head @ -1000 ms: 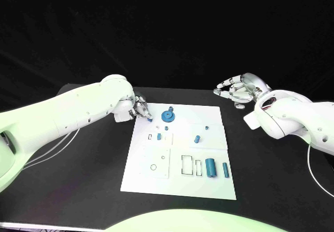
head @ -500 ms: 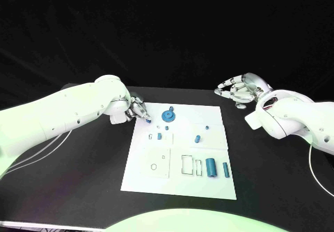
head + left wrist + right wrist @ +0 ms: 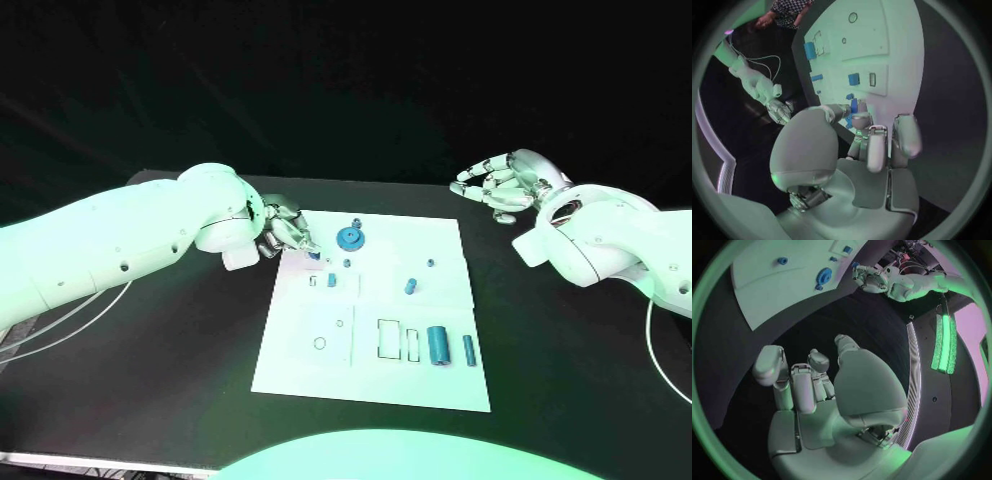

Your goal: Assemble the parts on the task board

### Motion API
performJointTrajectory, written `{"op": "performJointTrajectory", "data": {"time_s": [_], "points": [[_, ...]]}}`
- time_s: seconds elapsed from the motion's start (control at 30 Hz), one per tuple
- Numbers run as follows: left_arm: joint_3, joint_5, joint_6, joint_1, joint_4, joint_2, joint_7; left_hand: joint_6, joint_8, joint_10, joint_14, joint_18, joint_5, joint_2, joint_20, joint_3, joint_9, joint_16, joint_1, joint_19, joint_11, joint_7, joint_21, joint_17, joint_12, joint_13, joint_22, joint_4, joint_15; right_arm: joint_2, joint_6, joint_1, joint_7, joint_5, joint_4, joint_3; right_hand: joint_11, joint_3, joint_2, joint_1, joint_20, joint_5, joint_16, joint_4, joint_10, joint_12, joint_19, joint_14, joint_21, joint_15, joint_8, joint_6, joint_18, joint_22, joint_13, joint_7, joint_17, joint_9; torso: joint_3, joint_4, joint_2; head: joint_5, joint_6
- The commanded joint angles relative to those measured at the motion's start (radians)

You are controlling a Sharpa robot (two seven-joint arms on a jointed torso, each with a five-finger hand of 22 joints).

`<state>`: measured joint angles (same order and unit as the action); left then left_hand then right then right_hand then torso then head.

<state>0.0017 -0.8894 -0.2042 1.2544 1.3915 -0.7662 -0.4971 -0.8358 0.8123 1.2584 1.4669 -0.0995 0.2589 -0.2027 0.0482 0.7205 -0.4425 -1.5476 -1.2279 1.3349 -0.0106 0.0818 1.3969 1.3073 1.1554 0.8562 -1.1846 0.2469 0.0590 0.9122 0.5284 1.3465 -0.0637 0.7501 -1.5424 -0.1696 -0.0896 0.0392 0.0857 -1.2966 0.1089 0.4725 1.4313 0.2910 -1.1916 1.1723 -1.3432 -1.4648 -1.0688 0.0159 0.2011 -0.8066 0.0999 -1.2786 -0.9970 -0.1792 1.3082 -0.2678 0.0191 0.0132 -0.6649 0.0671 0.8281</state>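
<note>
black table (image 3: 173,370) — bare dark surface | green light strip (image 3: 944,342) — glowing

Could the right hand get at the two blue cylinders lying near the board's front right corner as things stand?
Probably yes: the right robot hand holds nothing, and nothing stands between it and the blue cylinders on the task board.

Green-teal light is washing over the scene, tinting both white arms and the task board (image 3: 372,310). The board is reading bright and evenly lit against the black table (image 3: 173,350), which is swallowing detail; the backdrop is going fully dark. Soft highlights are sitting on the left hand (image 3: 873,145) and right hand (image 3: 811,385). A bright green light strip (image 3: 942,340) is glaring in the right wrist view. Fisheye views are bending the board's straight edges near the rim.
</note>
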Motion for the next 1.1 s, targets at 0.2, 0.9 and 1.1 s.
{"op": "performJointTrajectory", "data": {"time_s": [0.2, 0.9, 1.1], "points": [[-0.024, -0.038, 0.105, -0.009, 0.064, -0.029, 0.016, -0.033, 0.000, 0.023, 0.093, 0.016, 0.012, -0.005, -0.003, 0.187, -0.070, -0.006, 0.019, 0.009, -0.002, -0.018, 0.006, 0.225, 0.013, 0.016, -0.003, -0.180, 0.009, 0.000, 0.001, 0.000, 0.015, 0.008, 0.003, 0.000, 0.003, 0.001, 0.004, -0.006, 0.003, 0.004, -0.004, 0.000, -0.001, 0.005, -0.004, -0.043, 0.003, -0.007, 0.007, -0.005, 0.005, 0.002, 0.002, 0.005, -0.003, 0.002, -0.0007, -0.0002, -0.001, 0.009, 0.004], [-0.038, -0.183, 0.064, -0.041, 0.098, -0.025, -0.044, -0.047, 0.000, 0.037, 0.097, 0.017, 0.030, -0.020, -0.006, 0.205, -0.071, -0.013, 0.032, 0.013, -0.007, -0.023, 0.009, 0.241, 0.011, 0.015, -0.008, -0.192, 0.012, -0.002, 0.004, -0.001, 0.018, 0.035, 0.011, 0.000, 0.005, 0.004, 0.007, -0.013, 0.003, 0.009, -0.003, -0.003, -0.001, 0.004, -0.005, -0.043, 0.001, -0.008, 0.008, -0.006, 0.005, 0.000, 0.004, 0.006, -0.002, 0.002, -0.0021, -0.0027, -0.003, 0.016, 0.010], [-0.038, -0.185, 0.056, -0.042, 0.094, -0.023, -0.062, -0.054, -0.001, 0.045, 0.099, 0.017, 0.047, -0.027, -0.007, 0.212, -0.072, -0.016, 0.041, 0.014, -0.009, -0.025, 0.010, 0.247, 0.014, 0.021, -0.010, -0.198, 0.013, -0.003, -0.002, -0.001, 0.015, 0.037, 0.011, 0.000, 0.005, 0.005, 0.007, -0.014, 0.003, 0.010, -0.003, -0.003, -0.001, 0.004, -0.005, -0.044, 0.002, -0.008, 0.009, -0.006, 0.005, 0.000, 0.004, 0.006, -0.002, 0.002, -0.0018, -0.0026, -0.002, 0.017, 0.010]]}}
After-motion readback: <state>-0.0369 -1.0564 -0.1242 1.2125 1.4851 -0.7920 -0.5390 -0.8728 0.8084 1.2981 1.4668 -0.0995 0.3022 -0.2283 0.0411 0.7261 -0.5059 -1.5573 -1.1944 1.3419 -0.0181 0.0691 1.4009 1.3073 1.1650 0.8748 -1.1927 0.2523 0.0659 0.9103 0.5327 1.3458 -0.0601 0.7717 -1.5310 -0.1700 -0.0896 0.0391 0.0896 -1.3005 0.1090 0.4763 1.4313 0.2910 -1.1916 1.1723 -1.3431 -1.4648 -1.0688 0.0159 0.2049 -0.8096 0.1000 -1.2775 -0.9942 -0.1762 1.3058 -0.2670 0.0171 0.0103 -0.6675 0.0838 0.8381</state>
